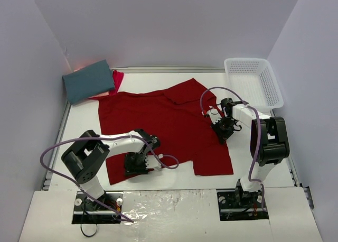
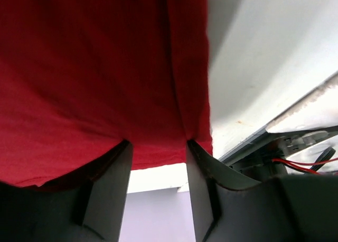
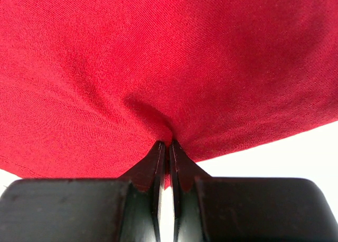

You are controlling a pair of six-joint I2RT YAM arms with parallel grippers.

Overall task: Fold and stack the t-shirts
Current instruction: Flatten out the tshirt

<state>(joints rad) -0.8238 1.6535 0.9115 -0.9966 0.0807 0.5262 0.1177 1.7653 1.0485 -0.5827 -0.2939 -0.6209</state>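
A deep red t-shirt [image 1: 163, 126] lies spread flat on the white table. My left gripper [image 1: 138, 165] sits at its near left hem. In the left wrist view the jaws [image 2: 158, 147] stand apart, and the hem of the red cloth [image 2: 95, 83] reaches across the gap at the fingertips. My right gripper [image 1: 222, 130] is at the shirt's right edge, and its jaws [image 3: 170, 144] are shut on a pinched fold of the red cloth [image 3: 169, 57]. A folded slate-teal t-shirt [image 1: 87, 81] rests at the back left on a pinkish-red t-shirt [image 1: 117, 79].
A white mesh basket [image 1: 253, 83] stands at the back right, close to the right arm. Walls enclose the table on three sides. Bare white table [image 2: 253, 67] lies beside the hem near the left gripper.
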